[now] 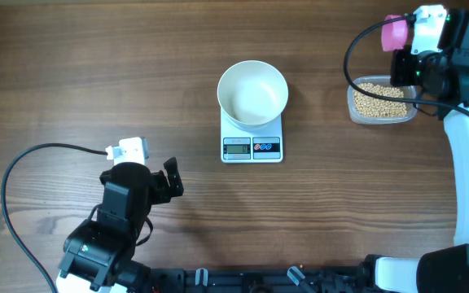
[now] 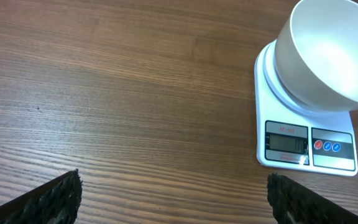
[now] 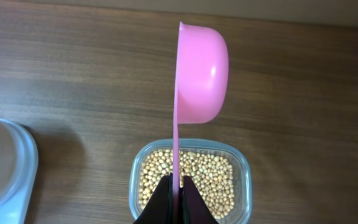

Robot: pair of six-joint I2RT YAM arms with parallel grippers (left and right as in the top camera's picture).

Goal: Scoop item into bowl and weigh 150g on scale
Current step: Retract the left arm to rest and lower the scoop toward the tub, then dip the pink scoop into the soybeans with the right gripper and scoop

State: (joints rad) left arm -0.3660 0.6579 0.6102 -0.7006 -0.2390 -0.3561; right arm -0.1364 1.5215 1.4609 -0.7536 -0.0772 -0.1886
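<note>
An empty white bowl [image 1: 253, 92] [image 2: 328, 53] stands on the white scale [image 1: 252, 144] [image 2: 306, 146] in the middle of the table. The tan beans [image 1: 380, 100] [image 3: 210, 180] fill a clear tub [image 1: 353, 102] [image 3: 244, 180] at the far right. Above the tub, my right gripper [image 1: 403, 67] [image 3: 176, 186] is shut on the thin handle of a pink scoop [image 1: 395, 32] [image 3: 201, 71], whose cup is turned on its side. My left gripper [image 1: 170, 179] [image 2: 174, 196] stands open, well above bare wood, left and in front of the scale, holding nothing.
A black cable [image 1: 23, 163] loops over the left side of the table. Another cable [image 1: 357, 49] arcs near the tub. The arm bases [image 1: 243, 281] line the front edge.
</note>
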